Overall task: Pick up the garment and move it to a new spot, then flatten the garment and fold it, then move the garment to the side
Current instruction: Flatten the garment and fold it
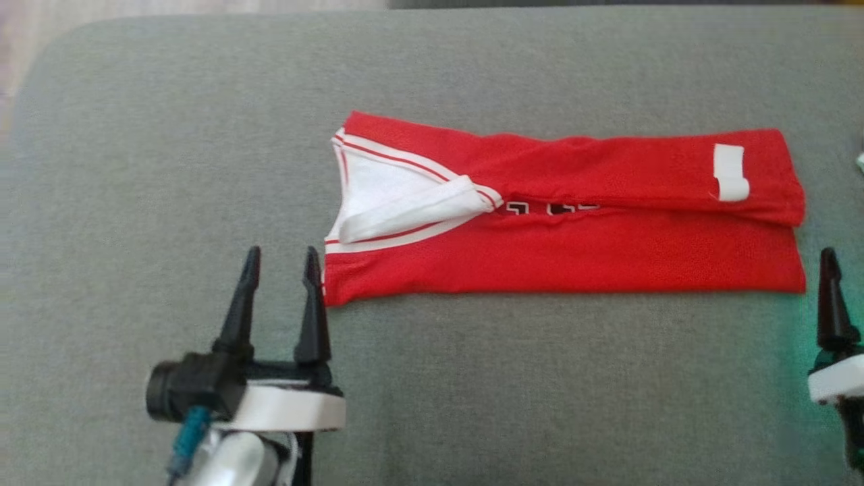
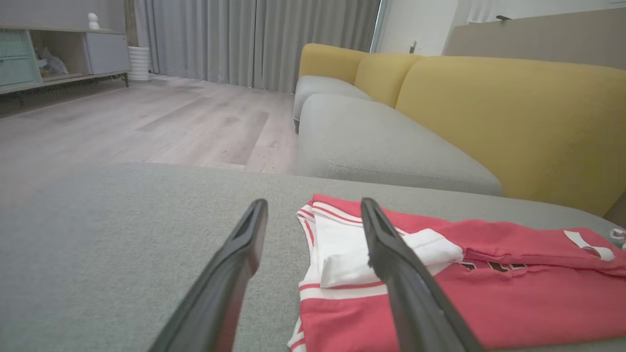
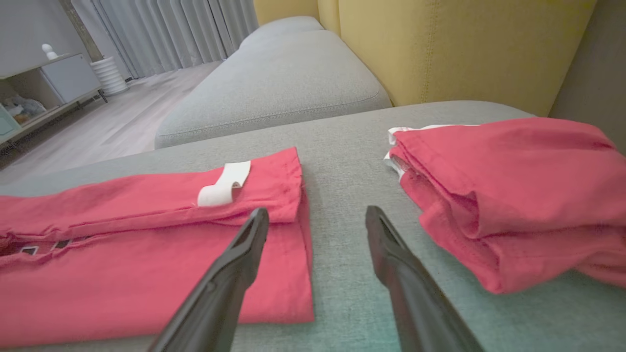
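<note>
The garment [image 1: 560, 229] is a red jersey with white trim, folded into a long flat strip on the grey cushion [image 1: 472, 385]. Its white collar end points left and a white label [image 1: 730, 172] sits near its right end. My left gripper [image 1: 282, 253] stands open just off the garment's lower left corner; in the left wrist view its fingers [image 2: 391, 254] frame the collar end [image 2: 352, 254]. My right gripper [image 3: 317, 212] is open beside the garment's right end [image 3: 146, 274], holding nothing. One of its fingers [image 1: 831, 304] shows at the right edge of the head view.
A second folded red cloth [image 3: 513, 195] lies on the cushion just right of my right gripper. A yellow-backed sofa [image 2: 513, 122] with grey seats stands beyond the cushion. Wooden floor [image 2: 146, 122] and a low cabinet [image 2: 58, 54] lie further off.
</note>
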